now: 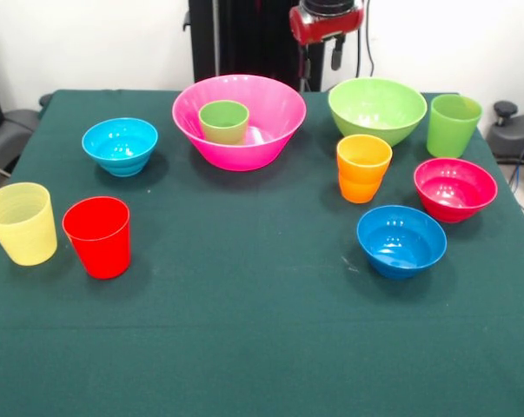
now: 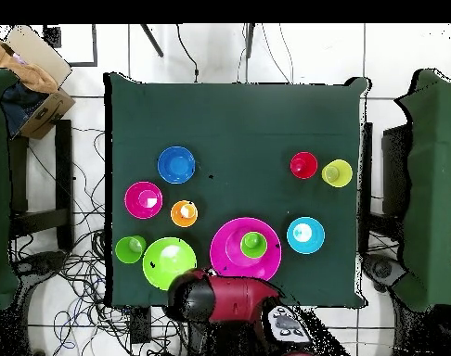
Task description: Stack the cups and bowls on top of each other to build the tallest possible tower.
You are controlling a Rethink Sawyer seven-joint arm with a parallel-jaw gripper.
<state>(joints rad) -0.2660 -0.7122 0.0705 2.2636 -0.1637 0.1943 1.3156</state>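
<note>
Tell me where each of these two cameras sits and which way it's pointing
Front view: sits across the table, facing the robot; the pincer hangs at the top edge behind the gap between the large pink bowl and the lime green bowl.
Overhead view: sits above, looking straight down; the red arm shows at the bottom edge.
Both share the pink bowl holding the small green cup, views turned half round.

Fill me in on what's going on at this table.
A Sawyer arm is building a tower from cups and bowls, and it has barely started. The small green cup stands upright inside the large pink bowl. Everything else sits separately on the green table, including the lime green bowl and the red cup. The gripper hangs at the far edge, holding nothing; whether it is open is unclear.
</note>
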